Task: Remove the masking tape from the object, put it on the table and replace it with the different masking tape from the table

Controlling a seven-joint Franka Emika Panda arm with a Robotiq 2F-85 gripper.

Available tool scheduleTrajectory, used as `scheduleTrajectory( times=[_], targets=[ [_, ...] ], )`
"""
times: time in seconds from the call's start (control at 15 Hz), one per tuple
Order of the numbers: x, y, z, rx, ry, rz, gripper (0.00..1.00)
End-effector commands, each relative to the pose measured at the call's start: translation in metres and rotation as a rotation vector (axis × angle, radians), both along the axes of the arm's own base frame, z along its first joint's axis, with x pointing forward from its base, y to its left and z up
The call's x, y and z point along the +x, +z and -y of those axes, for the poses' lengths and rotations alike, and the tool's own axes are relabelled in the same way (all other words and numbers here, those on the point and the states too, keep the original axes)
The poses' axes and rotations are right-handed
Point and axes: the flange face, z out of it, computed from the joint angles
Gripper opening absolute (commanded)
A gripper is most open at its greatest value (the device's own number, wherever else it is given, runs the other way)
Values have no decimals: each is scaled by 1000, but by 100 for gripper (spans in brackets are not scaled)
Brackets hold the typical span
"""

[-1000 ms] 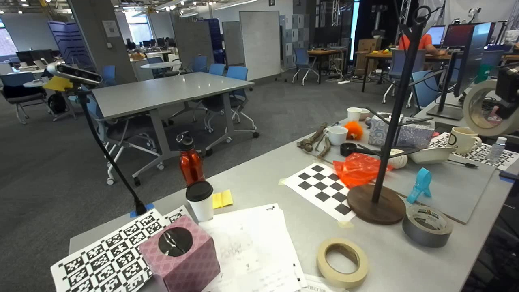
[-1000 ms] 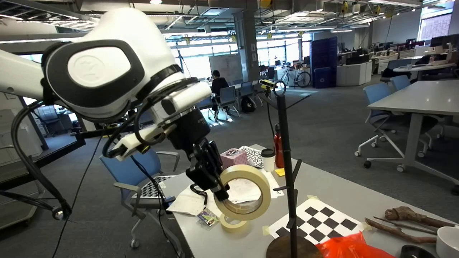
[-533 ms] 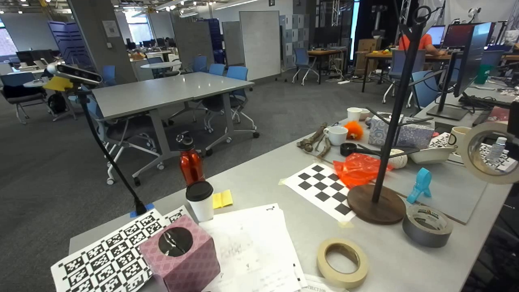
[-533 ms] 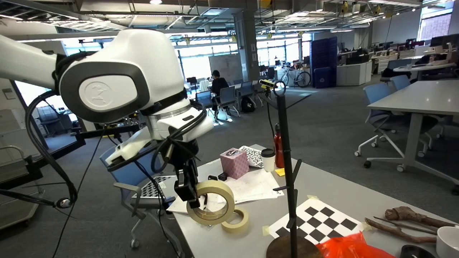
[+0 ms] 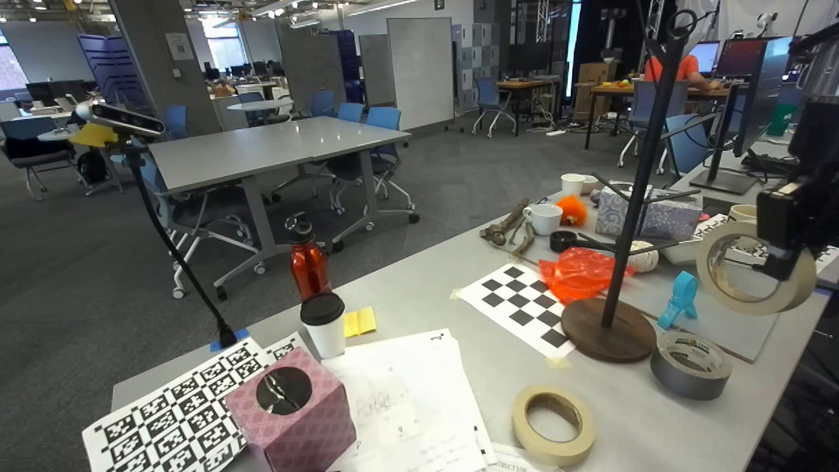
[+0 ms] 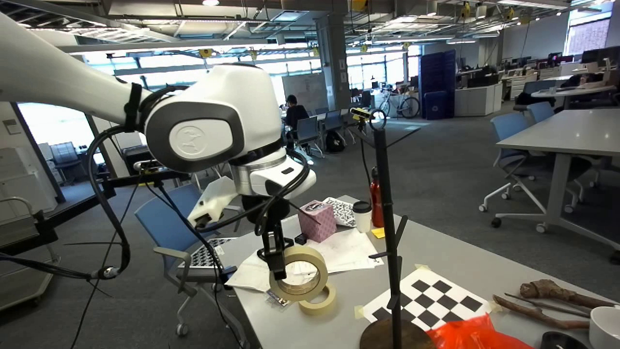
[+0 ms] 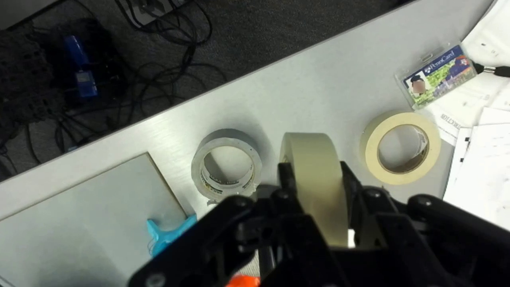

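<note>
My gripper [image 7: 316, 172] points down and is shut on a beige masking tape roll [image 7: 318, 187], with one finger inside the ring and one outside. In both exterior views the held roll [image 5: 712, 269] [image 6: 319, 274] hangs upright in the gripper [image 5: 780, 262] [image 6: 277, 272], above the table. A second beige masking tape roll [image 5: 554, 451] [image 6: 323, 308] lies flat on the table; in the wrist view it [image 7: 371, 153] is right of the jaws. The black stand [image 5: 632, 190] [image 6: 386, 203] has a round wooden base [image 5: 608, 341] and thin arms that look bare.
A grey duct tape roll [image 5: 691, 383] lies beside the stand's base and left of the jaws in the wrist view [image 7: 197, 163]. A blue clip [image 5: 682, 301], red plastic [image 5: 577, 275], checkerboard sheet [image 5: 518, 301], papers [image 5: 400, 400] and pink tissue box [image 5: 301, 419] are on the table.
My gripper has come down with the roll still held and swung from tilted to nearly vertical. It first moved away from the stand, then slightly back. The table objects have not moved.
</note>
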Motion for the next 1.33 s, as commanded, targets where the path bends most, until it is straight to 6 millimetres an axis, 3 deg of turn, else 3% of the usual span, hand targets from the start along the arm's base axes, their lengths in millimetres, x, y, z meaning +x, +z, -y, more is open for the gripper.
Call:
scheduleTrajectory(
  times=[0.0,0.53,1.27],
  targets=[
    [36,-10,-9,-6,27,25,7],
    [72,-54,-40,-60,78,24,7],
    [93,-111,-81,-60,143,5,7]
  ],
)
